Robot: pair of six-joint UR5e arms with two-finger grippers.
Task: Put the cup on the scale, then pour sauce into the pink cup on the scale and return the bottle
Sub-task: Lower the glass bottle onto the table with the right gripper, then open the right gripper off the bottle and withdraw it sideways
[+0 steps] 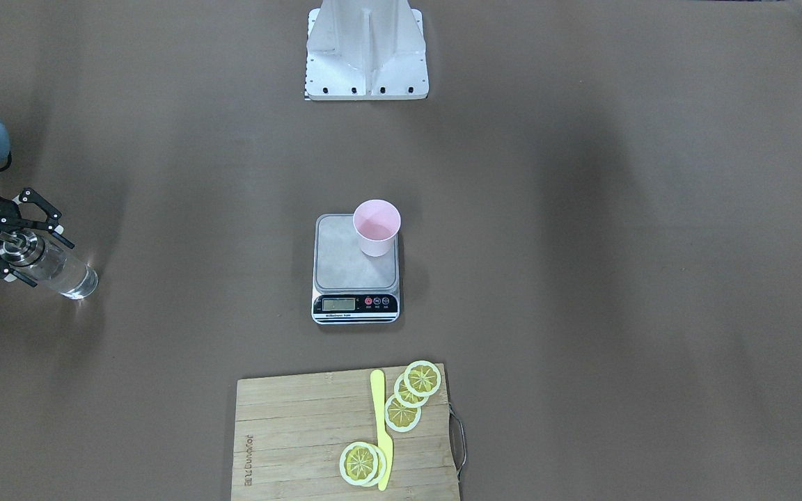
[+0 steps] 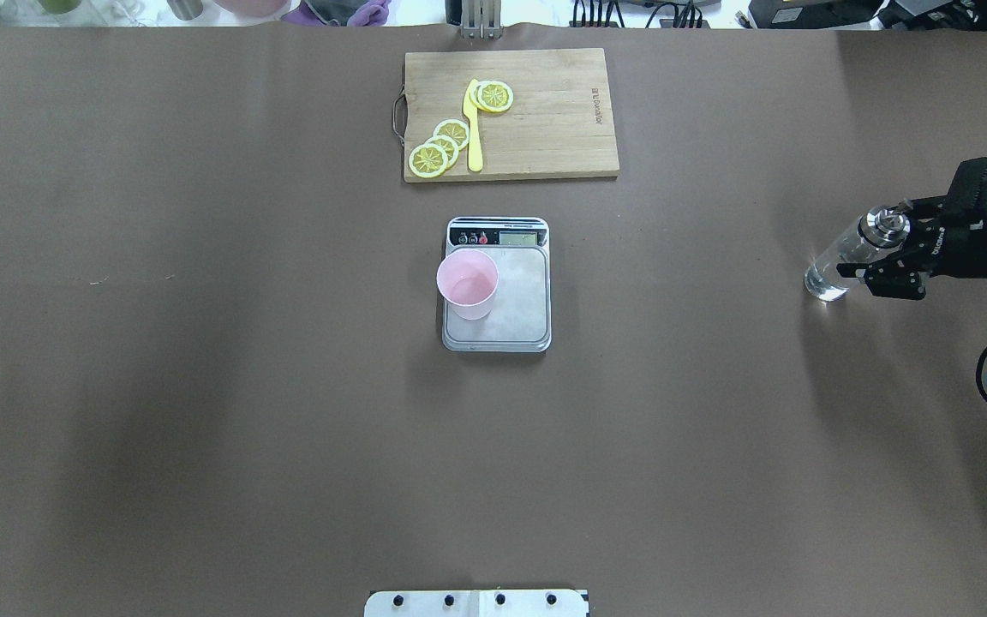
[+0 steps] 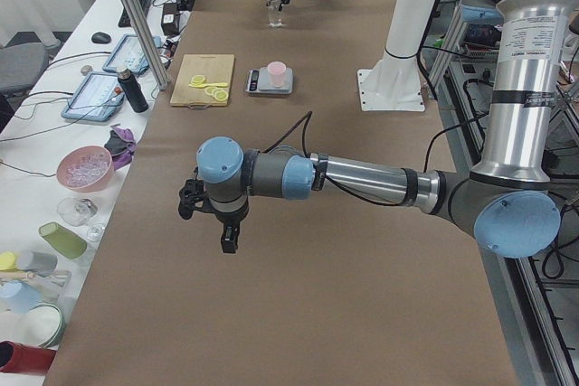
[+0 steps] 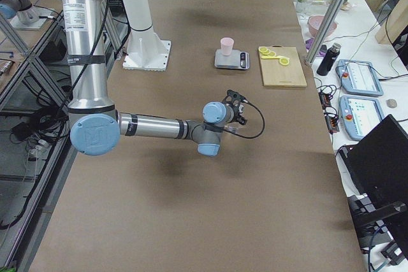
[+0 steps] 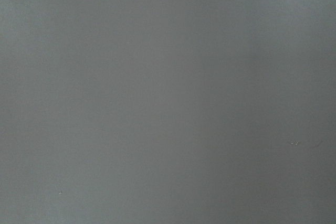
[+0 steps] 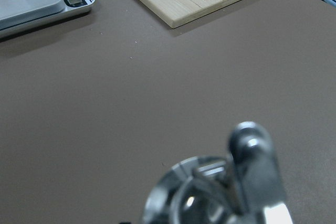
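The pale-pink cup [image 1: 376, 228] stands upright on the scale [image 1: 356, 268], at a corner of its steel platform; it also shows in the overhead view [image 2: 468, 283] on the scale [image 2: 515, 308]. The clear glass bottle [image 1: 70, 278] with its metal pourer cap stands on the table at my far right [image 2: 832, 272]. My right gripper [image 1: 49, 263] is open, its fingers astride the bottle's upper part without pressing it [image 2: 858, 244]. The cap [image 6: 226, 187] fills the bottom of the right wrist view. My left gripper [image 3: 213, 214] hangs over bare table; I cannot tell its state.
A wooden cutting board [image 2: 545, 111] with lemon slices [image 2: 438, 146] and a yellow knife [image 2: 474, 124] lies beyond the scale. The white arm mount [image 1: 366, 56] stands at the robot's side of the table. The left wrist view shows only brown table cover.
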